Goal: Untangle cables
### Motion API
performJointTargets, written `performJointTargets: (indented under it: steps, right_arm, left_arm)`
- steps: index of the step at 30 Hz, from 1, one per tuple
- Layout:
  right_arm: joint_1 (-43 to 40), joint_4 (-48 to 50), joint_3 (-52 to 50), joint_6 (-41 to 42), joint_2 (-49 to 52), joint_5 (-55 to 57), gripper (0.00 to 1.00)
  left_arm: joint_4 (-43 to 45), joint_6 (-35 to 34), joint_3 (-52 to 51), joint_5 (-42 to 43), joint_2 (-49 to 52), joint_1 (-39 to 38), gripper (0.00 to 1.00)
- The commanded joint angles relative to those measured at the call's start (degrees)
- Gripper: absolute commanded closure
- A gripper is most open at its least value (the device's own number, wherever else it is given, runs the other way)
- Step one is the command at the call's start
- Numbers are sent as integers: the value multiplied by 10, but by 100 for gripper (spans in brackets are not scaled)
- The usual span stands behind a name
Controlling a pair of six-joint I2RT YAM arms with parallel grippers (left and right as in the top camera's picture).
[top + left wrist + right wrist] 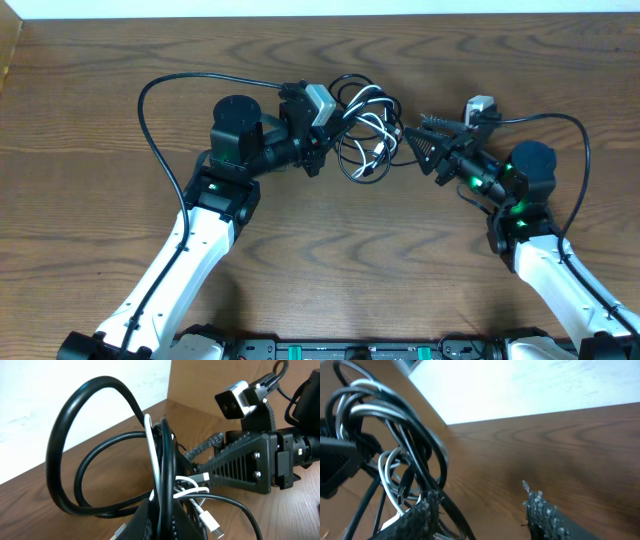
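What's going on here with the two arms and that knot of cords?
Two robot arms are working on a tangle of cables, mostly black with one white, in the middle of the wooden table. The left gripper is shut on the tangle from one side. The right gripper faces it from the other side with jaws open, gripping nothing. The cables are not yet separated.
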Motion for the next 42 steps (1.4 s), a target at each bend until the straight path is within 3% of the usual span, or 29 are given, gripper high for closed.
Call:
performJointTargets:
  steps: [1, 5, 9, 16, 20, 22, 25, 26, 27, 31, 38, 42]
  right_arm:
    - [14, -2, 4, -24, -3, -7, 44]
    - [15, -4, 4, -26, -3, -7, 45]
    - [15, -4, 4, -26, -3, -7, 61]
    - [15, -4, 4, -26, -3, -14, 62]
    - [19, -3, 4, -26, -3, -24, 57]
    - [25, -3, 4, -26, -3, -24, 76]
    - [30, -3, 4, -26, -3, -24, 76]
    - [30, -3, 4, -26, -3, -24, 83]
    - [30, -3, 4, -26, -3, -24, 97]
    - [30, -3, 4, -26, -3, -24, 99]
    - [30, -23, 4, -25, -3, -32, 99]
    - [29, -93, 4, -15, -3, -3, 99]
  left_arm:
    - [5, 12, 16, 17, 0, -1, 92]
    - [6, 7, 16, 30, 0, -1, 92]
    - [18, 7, 16, 78, 0, -1, 92]
    - [23, 7, 16, 107, 0, -1, 92]
    - [23, 7, 16, 107, 0, -5, 92]
    - [23, 8, 16, 106, 0, -12, 92]
    - [23, 8, 16, 106, 0, -20, 92]
    - [23, 8, 16, 106, 0, -20, 92]
    - [23, 8, 16, 104, 0, -20, 92]
    - [23, 8, 16, 97, 0, -20, 93]
    - [23, 2, 16, -7, 0, -20, 92]
    - [22, -69, 16, -147, 0, -20, 92]
